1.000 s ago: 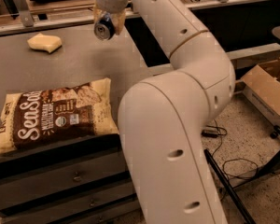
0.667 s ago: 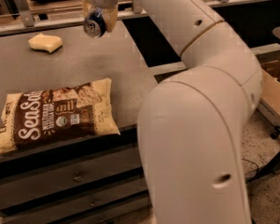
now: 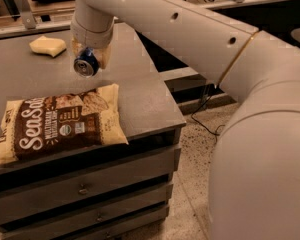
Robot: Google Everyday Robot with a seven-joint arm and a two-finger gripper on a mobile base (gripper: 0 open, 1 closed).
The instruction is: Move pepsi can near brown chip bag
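The pepsi can (image 3: 86, 65), blue with a silver end facing me, is held on its side between the fingers of my gripper (image 3: 89, 59), above the grey tabletop. The gripper is shut on the can and hangs from the white arm that crosses the top of the view. The brown chip bag (image 3: 57, 124), dark brown with white "Sea Salt" script and cream edges, lies flat on the near left of the table. The can hovers just beyond the bag's far right corner, apart from it.
A pale yellow sponge-like lump (image 3: 48, 46) lies at the table's far left. The table (image 3: 145, 101) has drawers below and its right edge drops to a speckled floor with cables. My large white arm fills the right side.
The gripper with the can has moved left and toward the near side of the table, coming closer to the chip bag. The bag and the yellow lump have not moved.
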